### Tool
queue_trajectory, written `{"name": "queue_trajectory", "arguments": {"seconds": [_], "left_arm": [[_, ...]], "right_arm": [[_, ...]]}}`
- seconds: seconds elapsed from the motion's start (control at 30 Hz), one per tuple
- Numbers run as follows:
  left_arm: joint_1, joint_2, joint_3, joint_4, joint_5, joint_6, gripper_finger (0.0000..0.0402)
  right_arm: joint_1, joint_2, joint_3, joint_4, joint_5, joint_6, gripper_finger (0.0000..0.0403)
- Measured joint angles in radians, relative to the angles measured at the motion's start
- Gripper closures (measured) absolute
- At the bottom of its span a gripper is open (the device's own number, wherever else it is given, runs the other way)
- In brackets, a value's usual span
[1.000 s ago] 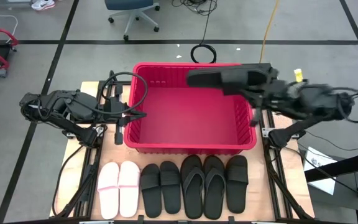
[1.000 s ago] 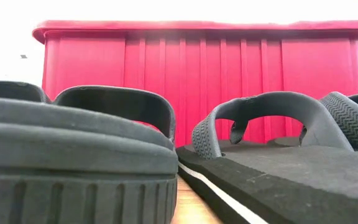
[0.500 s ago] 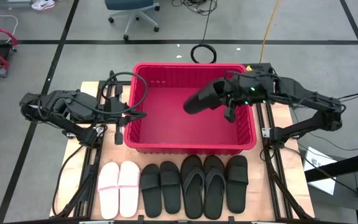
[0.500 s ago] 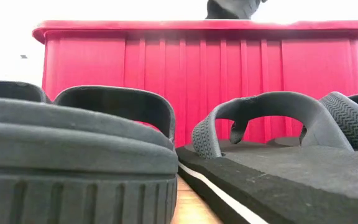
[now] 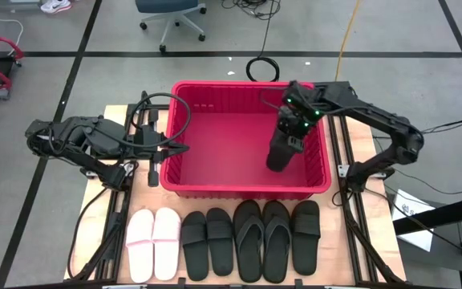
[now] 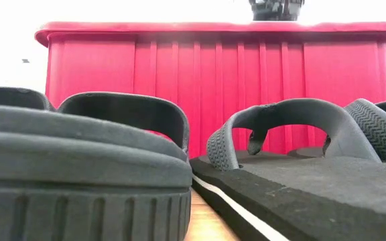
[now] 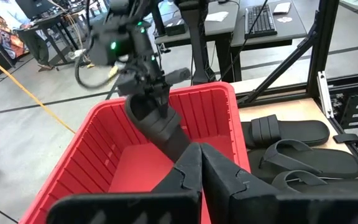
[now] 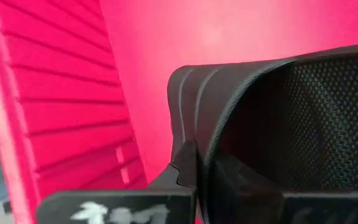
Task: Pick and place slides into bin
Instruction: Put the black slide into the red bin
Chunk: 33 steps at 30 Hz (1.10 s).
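Observation:
My right gripper is shut on a black wide-strap slide inside the red bin, near its right wall. The left wrist view also shows this slide slanting down below the gripper. My left gripper is shut and empty at the bin's left wall. Several slides lie sole-down in a row at the table's near edge: a pale pink pair, a black wide-strap pair, a black thong pair and one black wide-strap slide. My right gripper holds the slide by its wide strap, at the strap's edge. One finger is on the strap's mesh-lined inner side and the other is on its outer side. The fingers point down from above. The slide hangs below them, tilted; its lower end is hidden.
The bin fills the middle of the table, and its near wall rises behind the row of slides. A black cable loops by the bin's left far corner. Bare wood shows at the near left.
My right gripper has gone from above the bin's far right rim toward the near edge and down into the bin, tipping downward. The slide, held level and pointing left before, now hangs steeply below the gripper inside the bin.

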Motion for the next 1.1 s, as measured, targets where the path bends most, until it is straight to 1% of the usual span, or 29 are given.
{"name": "queue_trajectory", "arguments": {"seconds": [0.17, 0.27, 0.43, 0.53, 0.67, 0.83, 0.97, 1.1], "left_arm": [[0.0, 0.0, 0.0, 0.0, 0.0, 0.006, 0.0399], [0.0, 0.0, 0.0, 0.0, 0.0, 0.003, 0.0399], [0.0, 0.0, 0.0, 0.0, 0.001, 0.004, 0.0397], [0.0, 0.0, 0.0, 0.0, 0.001, 0.007, 0.04], [0.0, 0.0, 0.0, 0.0, 0.001, 0.007, 0.0395], [0.0, 0.0, 0.0, -0.001, 0.001, 0.007, 0.04], [0.0, 0.0, 0.0, -0.001, 0.001, 0.008, 0.0395], [0.0, 0.0, 0.0, -0.001, 0.001, 0.008, 0.0399]], "right_arm": [[-0.032, 0.062, 0.0, -0.126, 0.003, -0.109, 0.04], [-0.041, 0.091, 0.0, -0.154, 0.003, -0.157, 0.04], [-0.046, 0.131, 0.0, -0.107, 0.031, -0.216, 0.04], [-0.054, 0.159, 0.0, -0.098, 0.03, -0.226, 0.04], [-0.068, 0.191, 0.002, -0.099, 0.036, -0.244, 0.04], [-0.089, 0.212, -0.02, -0.078, 0.111, -0.266, 0.0399], [-0.114, 0.226, -0.035, -0.038, 0.167, -0.266, 0.0399], [-0.13, 0.226, -0.047, 0.028, 0.159, -0.316, 0.0399]]}}
